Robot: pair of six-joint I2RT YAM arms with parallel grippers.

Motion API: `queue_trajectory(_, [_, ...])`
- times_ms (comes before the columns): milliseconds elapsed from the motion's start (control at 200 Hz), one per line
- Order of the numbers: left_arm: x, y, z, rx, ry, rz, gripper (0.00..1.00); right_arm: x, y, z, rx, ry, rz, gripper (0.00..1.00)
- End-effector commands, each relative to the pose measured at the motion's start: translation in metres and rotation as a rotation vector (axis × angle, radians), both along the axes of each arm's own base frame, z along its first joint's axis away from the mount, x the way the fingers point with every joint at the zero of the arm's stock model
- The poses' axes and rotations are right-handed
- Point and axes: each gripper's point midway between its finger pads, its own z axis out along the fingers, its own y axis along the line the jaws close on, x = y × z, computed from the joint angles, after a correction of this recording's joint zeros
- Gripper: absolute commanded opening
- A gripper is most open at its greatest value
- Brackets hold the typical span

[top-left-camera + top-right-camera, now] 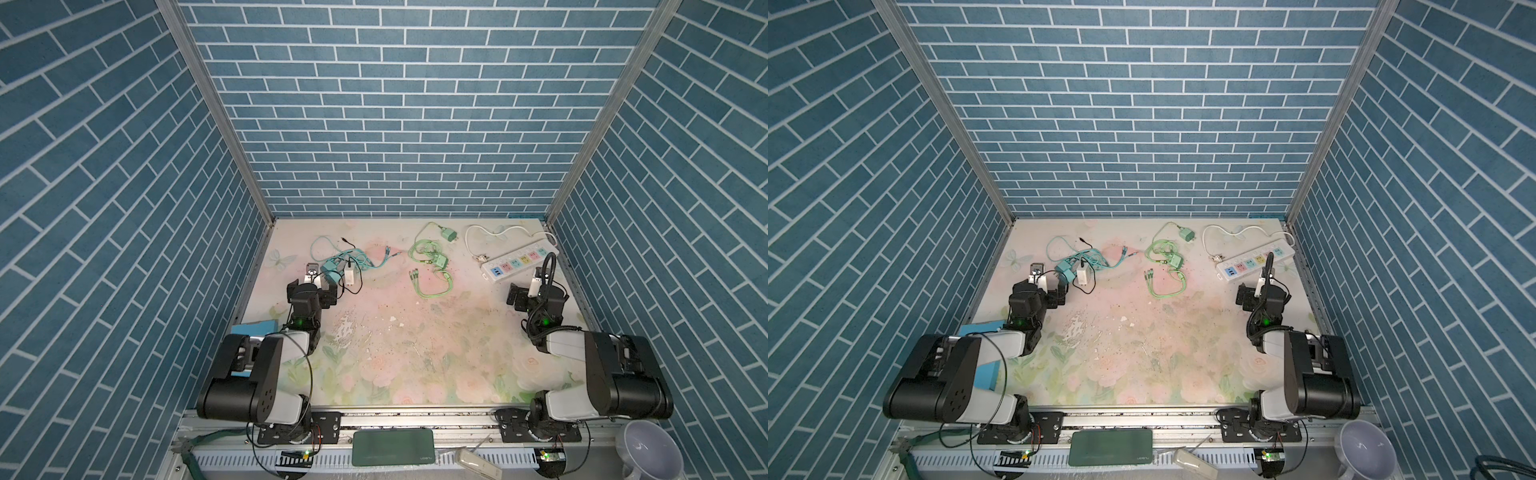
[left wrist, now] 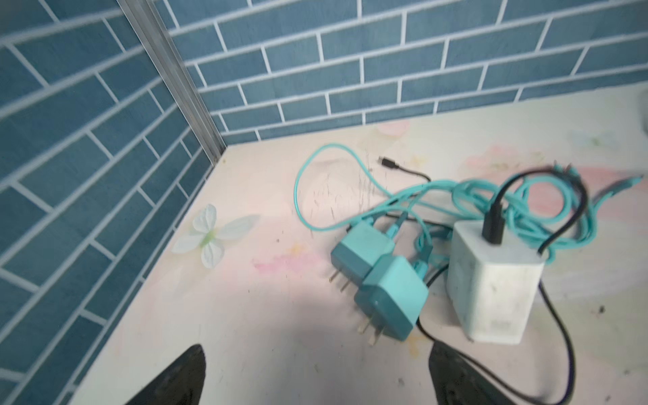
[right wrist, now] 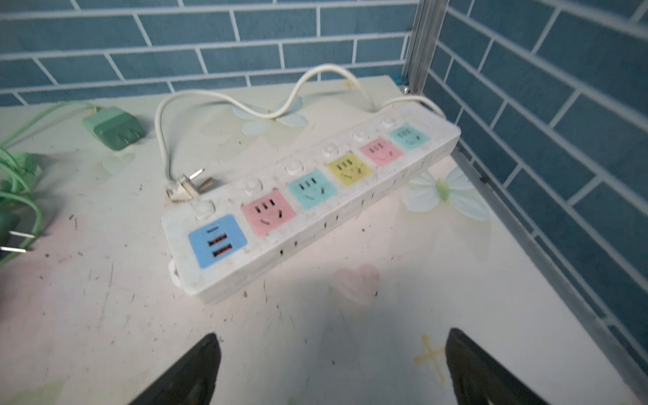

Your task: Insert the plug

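Note:
Two teal plugs (image 2: 392, 298) (image 2: 357, 252) lie prongs-out beside a white charger (image 2: 491, 287), amid teal and black cables at the back left of the table. My left gripper (image 2: 317, 350) (image 1: 312, 286) hovers open just short of them, holding nothing. A white power strip (image 3: 308, 203) (image 1: 517, 264) with coloured sockets lies at the back right. My right gripper (image 3: 333, 336) (image 1: 536, 291) stands open and empty in front of it. Green plugs (image 1: 449, 236) (image 1: 440, 261) with green cables lie at the back middle.
The strip's own white plug (image 3: 186, 186) and cord lie behind it. Blue brick walls close in the table on three sides. A blue box (image 1: 253, 328) sits under the left arm. A green pad (image 1: 392, 453) and a lilac cup (image 1: 648, 451) sit at the front rail.

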Motion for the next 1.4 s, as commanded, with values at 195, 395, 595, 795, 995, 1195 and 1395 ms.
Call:
queue_trajectory(195, [0.002, -0.003, 0.049, -0.097, 0.132, 0.124, 1.00, 0.010, 0.001, 0.047, 0.128, 0.157, -0.070, 0.99])
queue_trajectory(395, [0.003, -0.026, 0.065, -0.129, 0.251, 0.138, 1.00, 0.015, 0.005, 0.047, 0.265, 0.331, -0.148, 0.99])
queue_trajectory(595, [0.000, -0.065, 0.053, -0.099, 0.399, 0.114, 1.00, 0.033, 0.005, 0.034, 0.302, 0.507, -0.212, 0.99])
queue_trajectory(795, [-0.004, -0.092, 0.046, -0.094, 0.485, 0.098, 1.00, 0.061, 0.002, 0.015, 0.303, 0.611, -0.251, 0.99])
queue_trajectory(995, [-0.009, -0.103, 0.053, -0.139, 0.466, 0.061, 1.00, 0.091, 0.008, -0.009, 0.390, 0.659, -0.281, 0.95])
queue_trajectory(1195, [-0.012, -0.107, 0.058, -0.174, 0.436, 0.030, 1.00, 0.108, 0.006, -0.019, 0.423, 0.646, -0.329, 0.96])
queue_trajectory(1395, [-0.014, -0.109, 0.061, -0.181, 0.427, 0.010, 1.00, 0.120, 0.007, -0.032, 0.469, 0.666, -0.363, 0.99])
